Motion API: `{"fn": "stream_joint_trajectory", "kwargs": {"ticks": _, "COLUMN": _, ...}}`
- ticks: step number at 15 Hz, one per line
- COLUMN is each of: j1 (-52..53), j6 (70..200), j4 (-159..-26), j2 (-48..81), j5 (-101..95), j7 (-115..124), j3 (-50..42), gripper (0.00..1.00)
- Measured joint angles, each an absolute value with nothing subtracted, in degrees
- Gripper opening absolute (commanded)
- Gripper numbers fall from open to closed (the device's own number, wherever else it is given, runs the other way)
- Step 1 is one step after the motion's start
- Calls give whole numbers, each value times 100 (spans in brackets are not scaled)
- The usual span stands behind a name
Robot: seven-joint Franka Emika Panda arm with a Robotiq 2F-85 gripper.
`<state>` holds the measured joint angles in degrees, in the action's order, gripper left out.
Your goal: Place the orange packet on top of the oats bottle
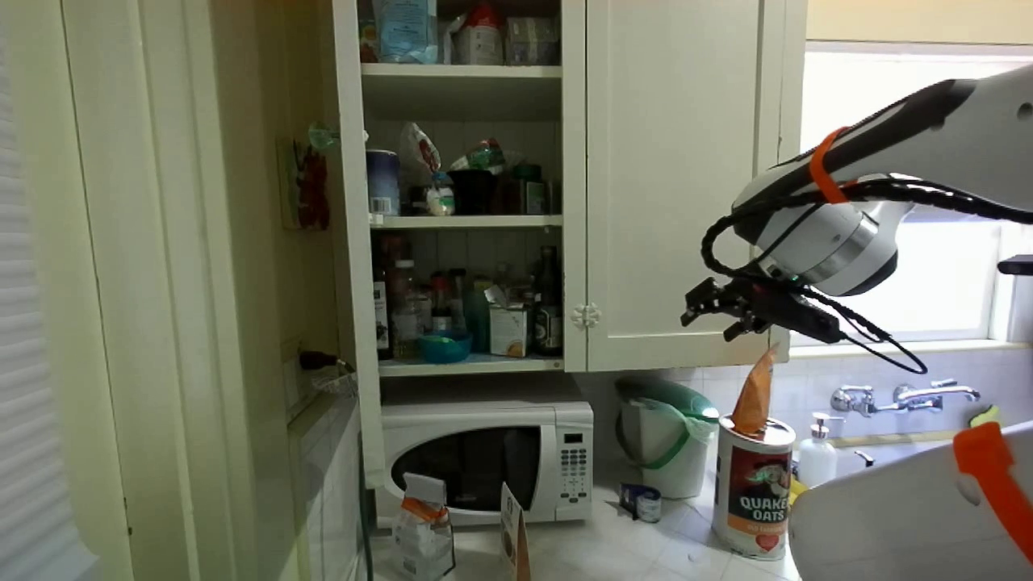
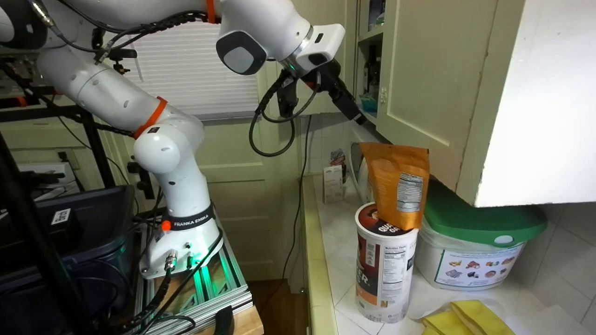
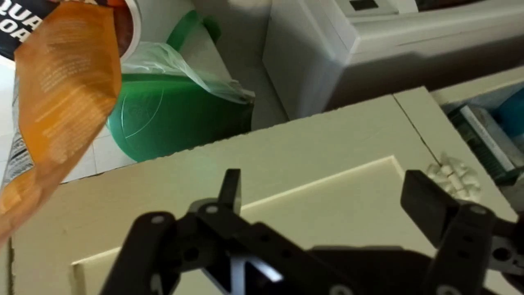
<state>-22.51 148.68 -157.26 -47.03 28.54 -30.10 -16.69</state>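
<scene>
Wrist view: pincer (image 3: 323, 182), spread wide and gripping nothing, at lower centre; orange packet (image 3: 67, 78), apart from it toward upper left, stands long axis near upright atop the oats bottle (image 3: 18, 24)

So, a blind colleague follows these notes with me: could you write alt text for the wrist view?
An orange packet rests on the oats canister at the left, apart from the open, empty gripper at the bottom. Behind the gripper is a cream cupboard door; a green-lidded bin shows left of centre, part of the microwave at upper right.
</scene>
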Motion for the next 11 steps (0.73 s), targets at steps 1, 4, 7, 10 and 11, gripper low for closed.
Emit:
{"fn": "stream_joint_trajectory", "kwargs": {"ticks": 1, "j1": -2350, "j6": 14847, "j4": -15744, "j2": -4646, "j5": 2785, "j7": -3070, "j3": -1469, "gripper": 100}}
{"fn": "stream_joint_trajectory", "kwargs": {"ticks": 4, "j1": -2690, "j6": 14870, "j4": -15769, "j2": -4382, "j5": 2580, "j7": -3129, "j3": -740, "gripper": 100}}
{"fn": "stream_joint_trajectory", "kwargs": {"ticks": 7, "j1": -3060, "j6": 14944, "j4": -15771, "j2": -4032, "j5": 2343, "j7": -3131, "j3": 93, "gripper": 100}}
{"fn": "stream_joint_trajectory", "kwargs": {"ticks": 10, "j1": -3091, "j6": 14947, "j4": -15744, "j2": -3943, "j5": 2344, "j7": -3092, "j3": 204, "gripper": 100}}
{"fn": "stream_joint_trajectory", "kwargs": {"ticks": 11, "j1": -3091, "j6": 14947, "j4": -15741, "j2": -3957, "j5": 2344, "j7": -3096, "j3": 160, "gripper": 100}}
